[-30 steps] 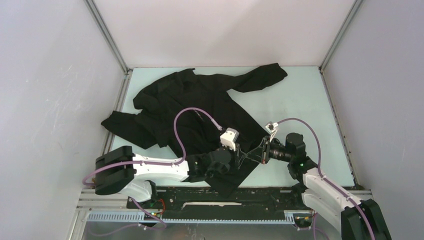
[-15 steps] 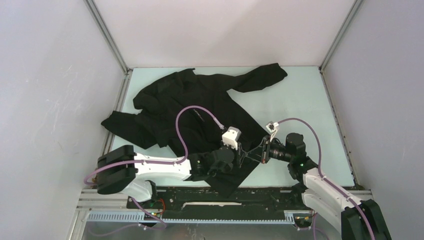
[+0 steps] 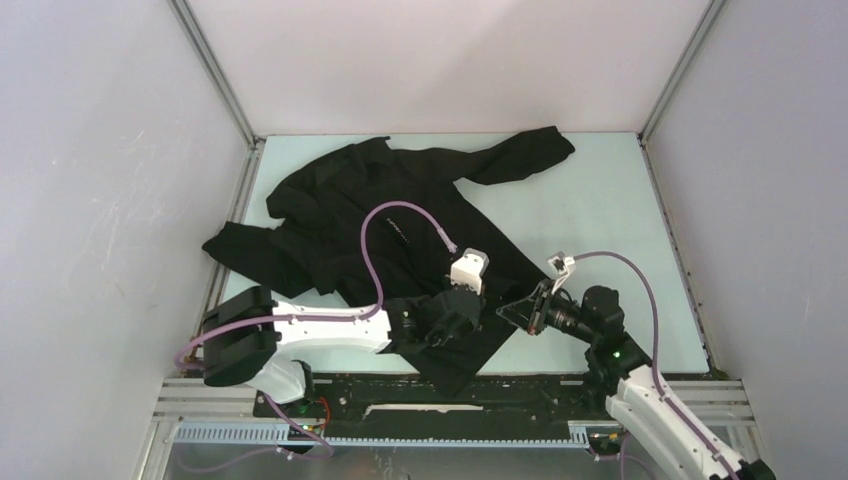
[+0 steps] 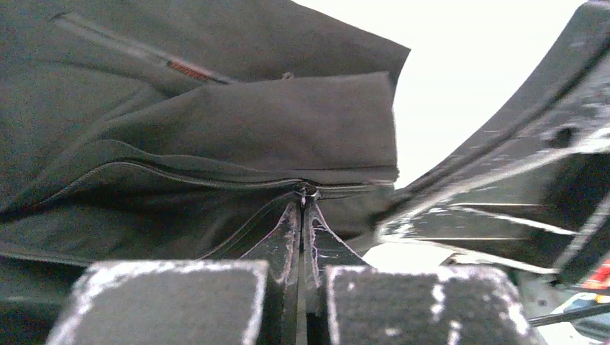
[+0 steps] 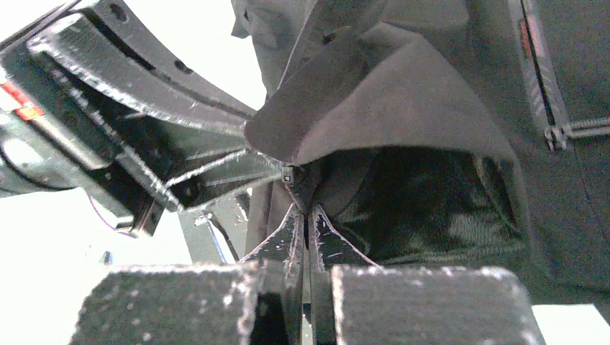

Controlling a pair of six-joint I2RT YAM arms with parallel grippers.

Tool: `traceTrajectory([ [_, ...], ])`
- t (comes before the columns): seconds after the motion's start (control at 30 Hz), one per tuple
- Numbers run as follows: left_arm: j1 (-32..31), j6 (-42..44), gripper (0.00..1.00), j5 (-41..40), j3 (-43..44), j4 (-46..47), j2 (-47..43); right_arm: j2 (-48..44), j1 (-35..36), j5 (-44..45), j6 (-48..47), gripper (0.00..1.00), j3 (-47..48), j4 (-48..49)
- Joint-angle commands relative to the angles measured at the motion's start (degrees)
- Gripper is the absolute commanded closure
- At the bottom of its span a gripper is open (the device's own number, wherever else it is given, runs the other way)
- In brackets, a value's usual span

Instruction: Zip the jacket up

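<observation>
The black jacket lies spread on the pale table, collar to the far left and hem toward the arms. My left gripper is at the hem; in the left wrist view it is shut on the small metal front zipper pull, with the zipper line running off to the left. My right gripper faces it from the right; in the right wrist view it is shut on a bunched corner of the jacket hem. A silvery pocket zip pull shows at the right.
The bare pale table extends right of the jacket. Grey walls and aluminium rails enclose the table. A sleeve reaches the far right corner. The left arm's purple cable arcs over the jacket.
The right arm has drawn back toward the near right, its gripper still at the hem. The left gripper has barely moved along the jacket front.
</observation>
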Motion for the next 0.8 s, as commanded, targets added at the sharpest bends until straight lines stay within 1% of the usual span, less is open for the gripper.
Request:
traceTrajectory([
  [0.0, 3.3, 4.6, 1.00, -4.8, -0.2, -10.8, -0.2, -9.7, 2.5, 9.9, 9.0, 1.00, -2.4, -11.1],
  [0.13, 6.6, 6.6, 1.00, 0.2, -3.3, -11.0, -2.6, -24.9, 5.7, 18.8, 15.9, 1.00, -5.4, -20.1],
  [0.2, 7.7, 7.1, 1.00, 0.4, -4.4, -12.4, -4.5, -29.7, 6.3, 20.7, 16.6, 1.00, -5.4, -23.7],
  [0.27, 10.2, 5.9, 1.00, -0.4, -4.6, -15.7, -6.6, -29.7, 6.4, 21.2, 16.0, 1.00, -4.1, -26.9],
  [0.33, 14.1, 4.6, 1.00, -1.0, -2.6, -21.5, -7.0, -27.4, 6.5, 21.3, 14.8, 1.00, -3.0, -27.8],
  [0.43, 18.3, 4.2, 1.00, -8.0, 2.2, -31.9, -5.2, -24.8, 6.8, 21.8, 13.6, 1.00, -1.6, -27.6],
  [0.5, 22.3, 3.3, 1.00, -11.1, 3.7, -36.1, -4.1, -24.2, 7.1, 22.8, 13.5, 1.00, -0.6, -28.6],
  [0.63, 32.8, 4.8, 1.00, -11.2, 5.2, -36.4, -2.9, -24.3, 7.3, 25.4, 13.9, 1.00, 0.5, -31.6],
  [0.7, 38.1, 7.9, 1.00, -11.7, 8.4, -36.7, -0.2, -24.5, 7.3, 25.9, 14.5, 1.00, 0.3, -32.1],
  [0.73, 40.4, 9.7, 1.00, -13.8, 11.1, -37.7, 3.2, -24.4, 7.3, 26.0, 14.7, 1.00, 0.3, -32.2],
  [0.77, 43.1, 11.3, 1.00, -14.2, 14.9, -39.4, 5.9, -24.3, 7.3, 26.1, 14.8, 1.00, 0.3, -32.3],
])
